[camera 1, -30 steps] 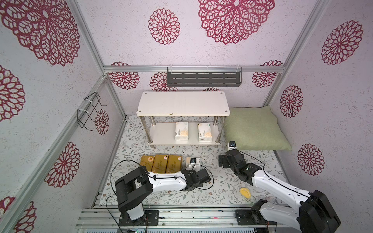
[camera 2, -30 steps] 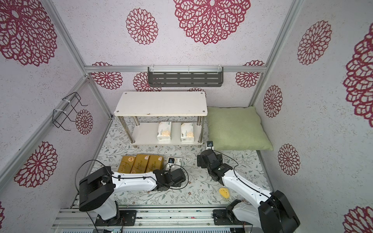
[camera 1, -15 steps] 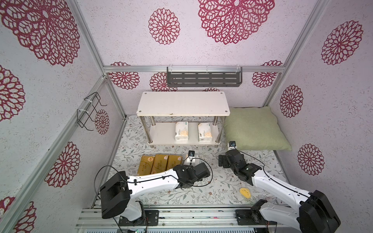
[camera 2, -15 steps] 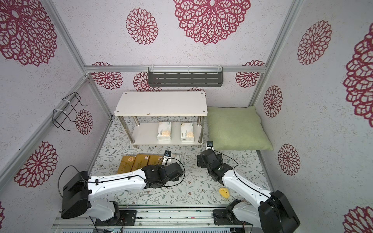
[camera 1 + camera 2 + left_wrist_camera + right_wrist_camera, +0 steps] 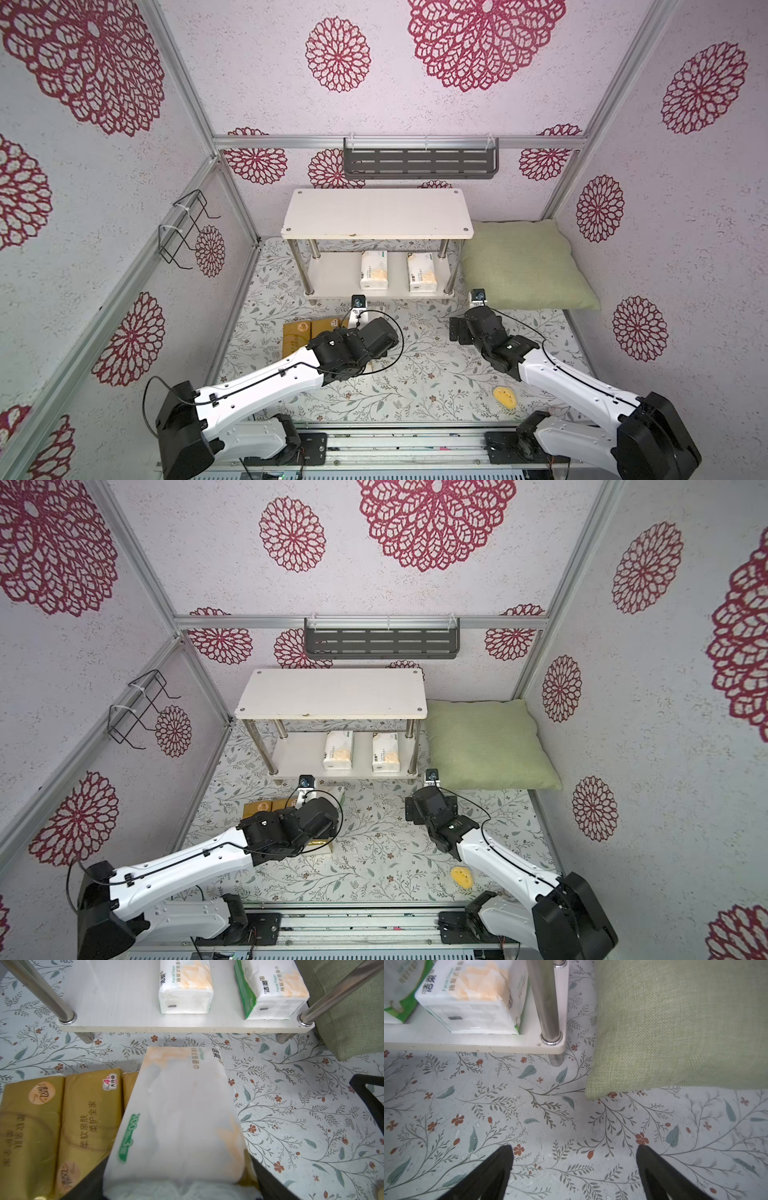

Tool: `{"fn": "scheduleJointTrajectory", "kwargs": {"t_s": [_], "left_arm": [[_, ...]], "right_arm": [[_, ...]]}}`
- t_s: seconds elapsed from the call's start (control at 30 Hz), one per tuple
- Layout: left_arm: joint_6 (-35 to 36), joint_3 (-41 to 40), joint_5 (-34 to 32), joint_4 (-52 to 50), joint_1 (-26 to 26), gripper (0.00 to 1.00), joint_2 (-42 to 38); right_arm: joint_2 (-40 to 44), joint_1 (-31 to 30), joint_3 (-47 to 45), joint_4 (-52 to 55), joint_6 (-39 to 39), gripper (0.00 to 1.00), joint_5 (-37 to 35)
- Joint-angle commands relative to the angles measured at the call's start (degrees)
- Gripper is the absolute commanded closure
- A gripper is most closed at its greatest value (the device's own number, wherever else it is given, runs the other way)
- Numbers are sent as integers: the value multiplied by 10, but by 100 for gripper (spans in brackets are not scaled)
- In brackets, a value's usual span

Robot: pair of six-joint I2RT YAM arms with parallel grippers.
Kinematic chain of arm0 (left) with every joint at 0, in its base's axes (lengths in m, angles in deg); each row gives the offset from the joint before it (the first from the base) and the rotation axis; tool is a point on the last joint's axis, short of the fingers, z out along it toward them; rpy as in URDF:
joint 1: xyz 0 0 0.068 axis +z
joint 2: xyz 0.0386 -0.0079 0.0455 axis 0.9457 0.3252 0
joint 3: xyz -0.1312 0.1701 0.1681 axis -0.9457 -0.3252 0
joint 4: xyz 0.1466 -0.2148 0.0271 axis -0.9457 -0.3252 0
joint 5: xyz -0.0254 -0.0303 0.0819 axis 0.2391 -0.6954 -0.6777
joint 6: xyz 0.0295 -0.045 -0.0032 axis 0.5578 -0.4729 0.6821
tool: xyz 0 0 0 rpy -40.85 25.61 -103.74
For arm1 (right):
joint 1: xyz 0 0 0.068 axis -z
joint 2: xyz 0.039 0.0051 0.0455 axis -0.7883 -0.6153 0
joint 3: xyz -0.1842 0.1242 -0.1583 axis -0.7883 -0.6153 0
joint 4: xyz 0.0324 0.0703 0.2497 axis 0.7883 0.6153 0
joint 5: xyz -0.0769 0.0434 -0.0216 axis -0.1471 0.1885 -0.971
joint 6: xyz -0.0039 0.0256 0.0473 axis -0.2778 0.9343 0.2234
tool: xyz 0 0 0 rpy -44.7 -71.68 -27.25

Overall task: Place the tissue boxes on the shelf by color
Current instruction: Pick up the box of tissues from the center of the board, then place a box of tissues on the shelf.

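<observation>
We see the left pincer (image 5: 178, 1159) clenched on a white tissue pack (image 5: 180, 1118), its dark fingers (image 5: 83, 1184) pressing the pack's two long sides. The pack reaches straight out ahead of the pincer toward the shelf (image 5: 116, 1001) and stops short of its lower board. A second ago this arm was folded, its pincer already facing the shelf just right of the gold row with the jaws wider. Since then the arm has stretched forward, the pincer has risen with the pack, and the jaws have narrowed onto the pack. Three gold tissue packs (image 5: 89, 1118) lie side by side on the bench (image 5: 529, 1105) just left of the pincer, the nearest partly hidden under the held pack. Two more white packs (image 5: 186, 987) sit well ahead of the pincer on the lower board, where they were before. The right pincer (image 5: 575, 1147) has not moved. It hangs released over bare bench, jaws wide apart, with the shelf's corner leg ahead on its left and a green pillow (image 5: 675, 1022) ahead on its right.
</observation>
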Motion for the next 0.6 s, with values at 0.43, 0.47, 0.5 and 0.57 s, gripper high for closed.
{"fn": "scheduleJointTrajectory", "kwargs": {"t_s": [0.43, 0.47, 0.5, 0.57], "left_arm": [[69, -30, -103, -17, 90, 16, -115], [90, -36, -97, 7, 108, 17, -120], [107, -42, -89, 31, 124, 17, -122], [146, -55, -59, 91, 165, 17, -125]], "right_arm": [[-5, 1, 24, -10, -8, 1, 10], [-4, 2, 27, -10, -9, 1, 12], [-5, 1, 29, -10, -11, 1, 14], [-7, 0, 35, -5, -13, 1, 16]]}}
